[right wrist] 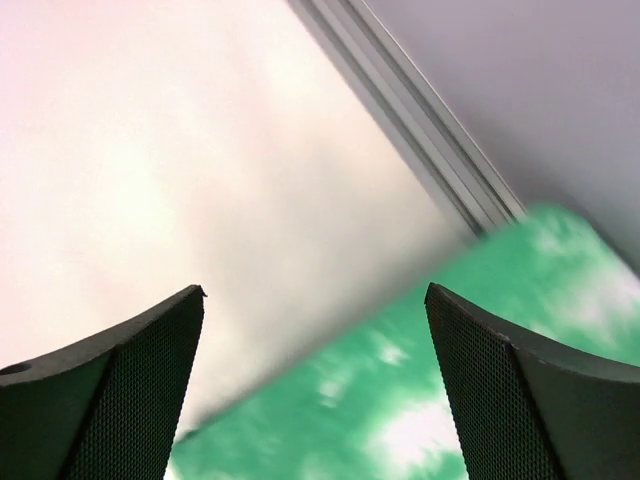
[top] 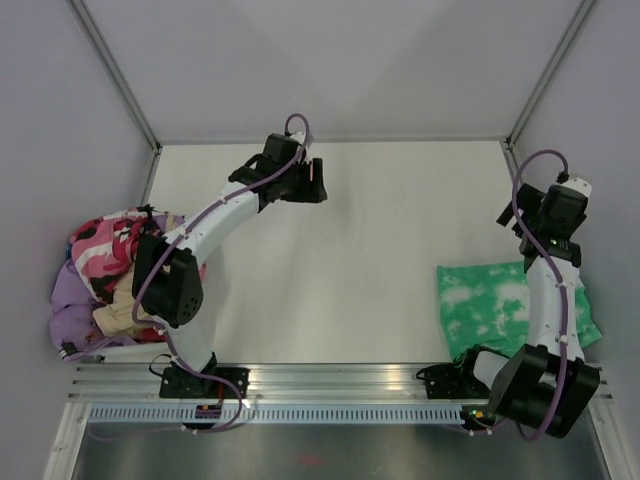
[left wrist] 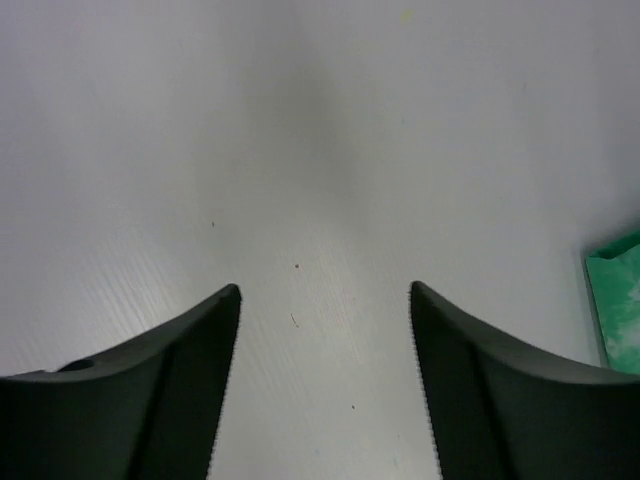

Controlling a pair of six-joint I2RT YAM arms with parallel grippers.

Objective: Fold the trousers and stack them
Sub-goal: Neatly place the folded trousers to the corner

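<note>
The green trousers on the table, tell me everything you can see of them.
The trousers are soft fabric, bright green with white tie-dye blotches, folded into a compact, roughly rectangular packet. They lie flat on the white table, at its near right side. The right arm crosses above their right part, hiding some. The right hand is open and empty; nothing grips them. No button or separate legs show.

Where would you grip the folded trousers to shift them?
Probably along the left edge of the trousers, coming in low from the bare middle of the table. They lie flat as a folded rectangle and that edge is exposed, while the right side sits under the right arm.
</note>
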